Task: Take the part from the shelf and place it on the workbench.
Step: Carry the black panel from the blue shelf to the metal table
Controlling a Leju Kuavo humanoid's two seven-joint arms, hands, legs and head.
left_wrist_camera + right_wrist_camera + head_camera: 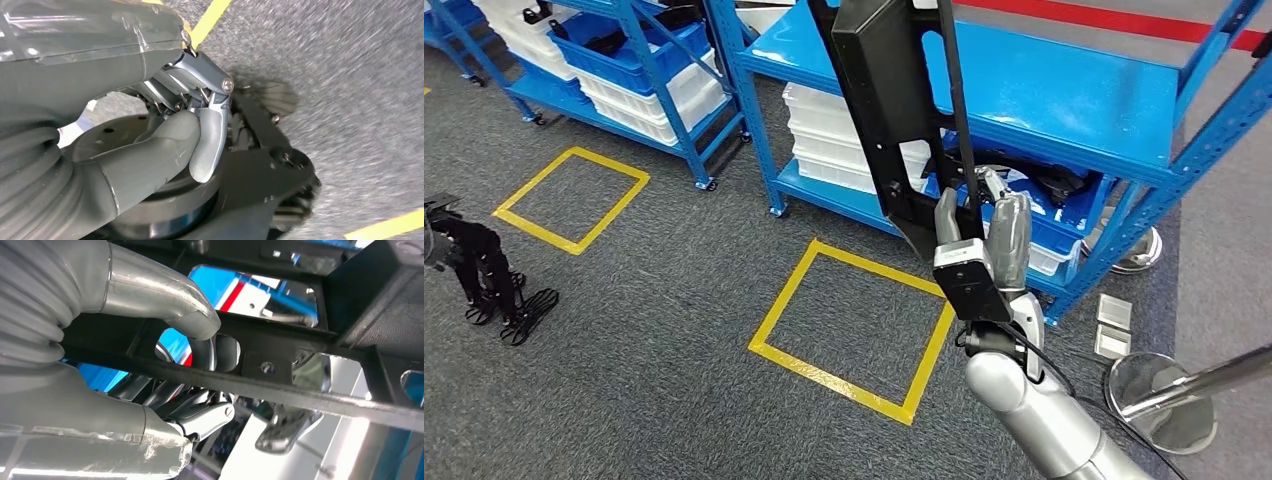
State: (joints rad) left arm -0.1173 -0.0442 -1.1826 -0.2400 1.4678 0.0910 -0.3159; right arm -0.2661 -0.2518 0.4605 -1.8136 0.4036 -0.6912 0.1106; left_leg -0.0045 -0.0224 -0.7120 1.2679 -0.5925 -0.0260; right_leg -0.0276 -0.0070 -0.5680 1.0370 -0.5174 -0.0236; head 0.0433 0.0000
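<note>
The grey carpet floor [654, 390] fills the lower half of the head view, marked with a yellow tape square [854, 325] at the centre and another yellow square [572, 198] at the left. Blue shelves [1064, 100] cross the upper right, with a second blue rack [624, 90] in the upper left carrying white and blue bins. The black part [889, 120], a long flat frame with a thin bar, rises from the frame's centre to the top edge, in front of the shelf and off it. The right robot hand [984, 235] grips its lower end; the right wrist view shows thumb and fingers wrapped round a bar of the frame. The left robot hand [484, 270] hangs above the floor, out of the head view, fingers curled in, holding nothing.
</note>
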